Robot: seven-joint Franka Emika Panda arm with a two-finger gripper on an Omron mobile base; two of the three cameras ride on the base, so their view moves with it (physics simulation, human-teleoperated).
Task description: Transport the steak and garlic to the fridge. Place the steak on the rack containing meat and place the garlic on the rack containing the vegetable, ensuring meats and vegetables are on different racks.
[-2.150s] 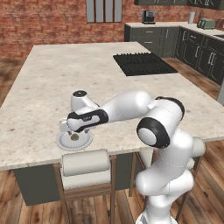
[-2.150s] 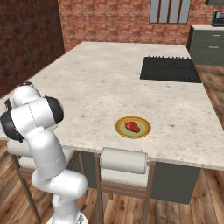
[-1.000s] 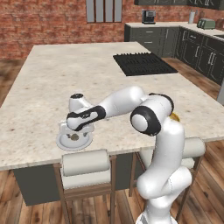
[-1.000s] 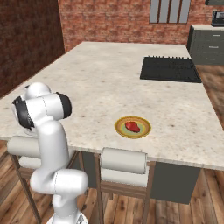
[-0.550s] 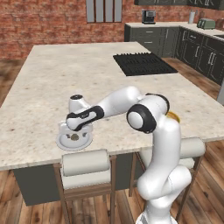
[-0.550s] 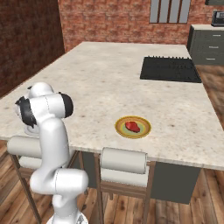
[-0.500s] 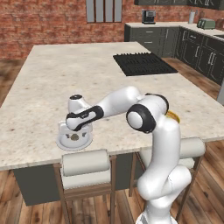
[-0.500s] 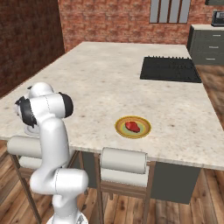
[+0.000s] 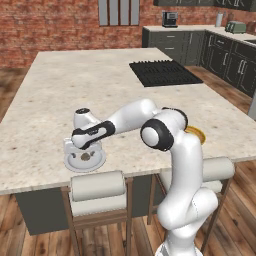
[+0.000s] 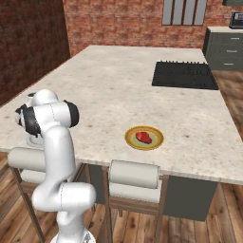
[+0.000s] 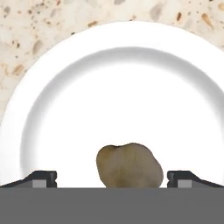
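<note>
The garlic (image 11: 129,165), an olive-tan lump, lies on a white plate (image 11: 57,100) near the island's front edge. My gripper (image 11: 113,179) hangs just above it, open, with one fingertip on each side of the lump and not touching it. From the left base view the hand (image 9: 82,149) points down over the same white plate (image 9: 75,162). The steak (image 10: 144,137), a red chunk, rests on a yellow plate (image 10: 130,141) further right along the counter. The fridge and its racks are out of view.
Two cushioned stools (image 9: 97,187) (image 10: 134,174) stand tucked under the island's front edge. A black cooktop (image 9: 162,73) is set into the far side of the counter. My arm reaches low across the front edge from the right.
The hand has sunk a little closer to the white plate and the elbow has swung in. The jaws have stayed open, and the garlic and steak have not moved.
</note>
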